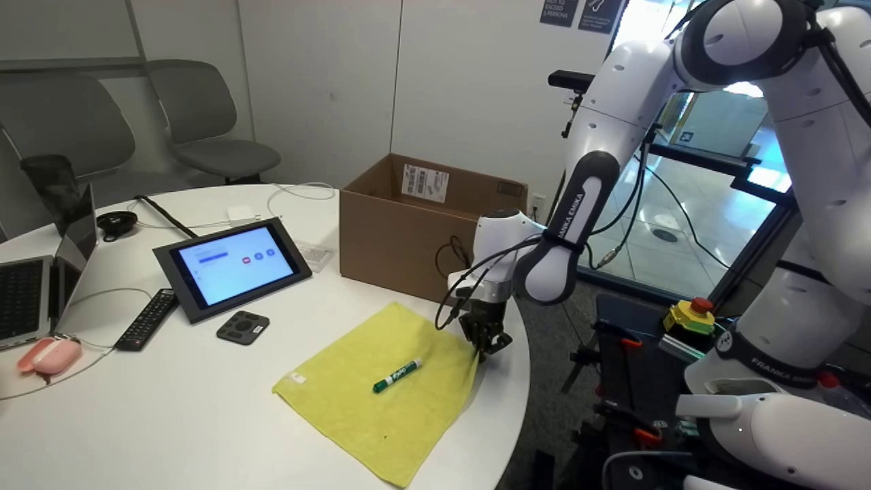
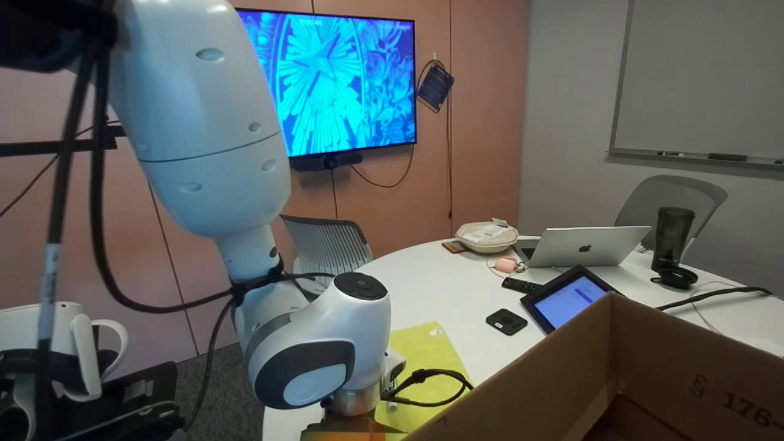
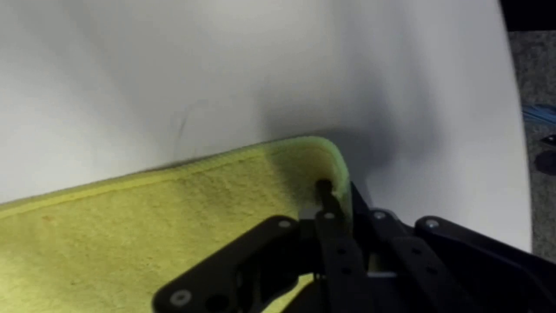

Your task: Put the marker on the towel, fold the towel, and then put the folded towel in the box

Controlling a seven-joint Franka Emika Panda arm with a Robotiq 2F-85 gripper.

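Pale panels with thin vertical seams made up the wall (image 1: 320, 82) behind a smooth white table (image 1: 170, 422) with a curved edge. Two dark signs (image 1: 560, 12) were fixed near the top, one reading "EXCEED 5 PERSONS", and two grey chairs (image 1: 190, 102) stood past the table. One yellow-green towel (image 1: 405, 412) lay spread there, mostly flat, its nap fuzzy, its hem stitched, a small white tag (image 1: 297, 378) near one corner. On it, well inside the edges, rested a single green-and-white marker (image 1: 397, 376) lettered "EXPO". The gripper (image 3: 339, 193) was clamped on the towel close to a rounded corner; in the wrist view the hem stood up, pinched between its black jaws. Just beside the towel was the box (image 1: 401, 238), one open-topped carton of brown cardboard, a white barcode label (image 1: 425, 183) on an inner wall; in an exterior view "176" was printed inside.

The table also held one black tablet (image 1: 235, 265) with a lit screen, one button-studded remote (image 1: 146, 320), a dark rounded-square device (image 1: 243, 327), a pink rounded case (image 1: 58, 356), a dark tumbler (image 2: 670, 236) and one silver laptop (image 2: 600, 245) bearing Apple's logo. "FRANKA EMIKA" ran along the glossy white arm (image 1: 616, 102).
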